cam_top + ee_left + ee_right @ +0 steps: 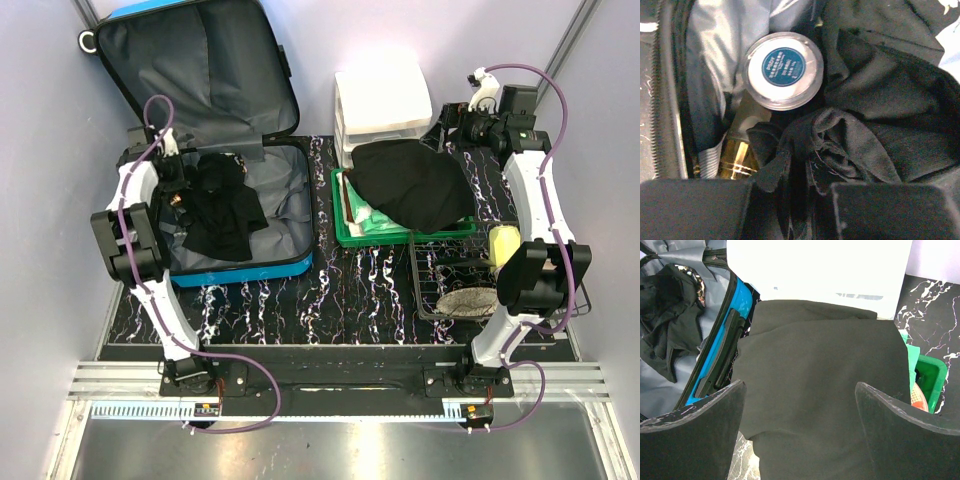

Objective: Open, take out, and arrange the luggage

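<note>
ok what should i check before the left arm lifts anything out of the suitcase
1. luggage lid open: ok.
2. black garment between the left fingers: ok, a fold sits in the gap.
3. Grip on it firm: cannot tell.
4. round tin clear of the fingers: ok.
5. gold bottle clear of them: cannot tell, its end lies right by one fingertip.
6. right fingers open and outside the luggage: ok, above the black cloth on the green tray.
</note>
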### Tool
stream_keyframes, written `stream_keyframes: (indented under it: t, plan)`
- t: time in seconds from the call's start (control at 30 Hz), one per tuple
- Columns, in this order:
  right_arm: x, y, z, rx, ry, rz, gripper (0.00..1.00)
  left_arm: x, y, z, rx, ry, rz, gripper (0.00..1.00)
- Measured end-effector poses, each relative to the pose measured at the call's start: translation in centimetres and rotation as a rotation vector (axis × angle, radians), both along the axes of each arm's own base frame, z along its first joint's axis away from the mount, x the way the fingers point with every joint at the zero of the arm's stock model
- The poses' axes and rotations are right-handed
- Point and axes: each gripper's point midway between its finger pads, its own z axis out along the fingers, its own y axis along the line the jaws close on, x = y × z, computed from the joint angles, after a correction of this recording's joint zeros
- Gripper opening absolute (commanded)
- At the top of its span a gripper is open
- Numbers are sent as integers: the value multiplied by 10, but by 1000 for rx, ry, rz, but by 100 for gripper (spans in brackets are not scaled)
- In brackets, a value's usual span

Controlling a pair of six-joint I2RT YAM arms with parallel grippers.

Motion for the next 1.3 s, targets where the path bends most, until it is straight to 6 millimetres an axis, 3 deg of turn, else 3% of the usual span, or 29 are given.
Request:
stream_keyframes:
  t: [0.4,0.53,0.63,0.73,0.83,0.9,0.93,1.0,1.1,1.2,1.3]
  plan:
    - [0,2,-1,2,2,6,100,-19,13,-7,-204,19,60,0]
    - [1,3,-4,3,9,8,100,-24,26,8,-197,-8,89,0]
    - [2,4,-7,3,16,10,100,-26,29,32,-169,-59,79,0]
    - [2,7,-9,3,20,15,100,-24,16,54,-128,-106,26,0]
    - [4,9,-11,4,25,21,100,-18,-17,64,-84,-128,-71,0]
    - [5,11,-13,4,29,23,100,-14,-49,62,-53,-126,-156,21]
    - [5,11,-14,5,30,25,100,-13,-66,60,-35,-121,-202,48]
    - [5,12,-14,5,30,26,100,-12,-102,54,-7,-114,-304,62]
    - [5,12,-14,4,30,26,100,-17,-150,43,-2,-81,-433,71]
    - [5,12,-14,3,31,28,100,-18,-152,37,2,-55,-456,72]
    - [4,12,-14,2,30,31,100,-12,-121,46,5,-65,-399,72]
